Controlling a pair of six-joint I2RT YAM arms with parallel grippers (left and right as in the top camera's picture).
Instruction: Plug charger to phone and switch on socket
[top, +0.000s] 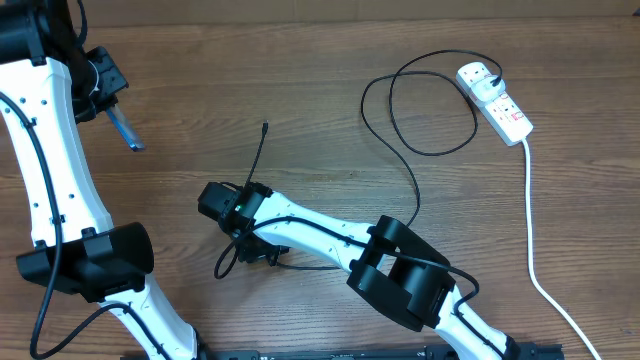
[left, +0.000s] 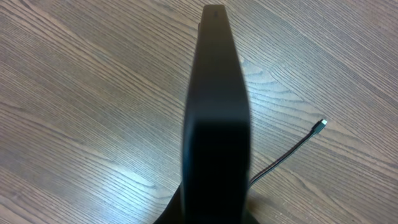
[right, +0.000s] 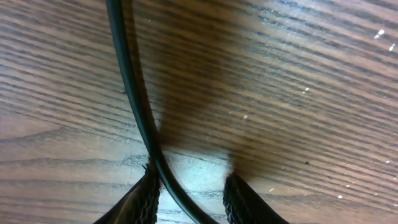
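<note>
Two white-and-black arms work over the brown wooden worktop (top: 300, 60), and there is one of each task item. The left claw (top: 112, 105), up near the worktop's far left corner, is clamped on the slim rectangular phone (top: 128, 130). The phone is lifted clear of the wood, and in the wrist view it shows edge-on as a dark slab (left: 217, 112). The single long thin black charger cable (top: 260, 150) starts at its black plug head, which sits at the far end of the one white elongated power strip (top: 497, 102) by the far right corner. From there it loops across the wood and ends in a small plug tip near the middle. The right claw (right: 189, 196) is down at the worktop's centre with its two fingertips (right: 146, 196) standing apart on either side of the cable. The strand lies against one finger, not pinched. One thick white lead (top: 532, 230) runs from the strip towards the near right corner.
</note>
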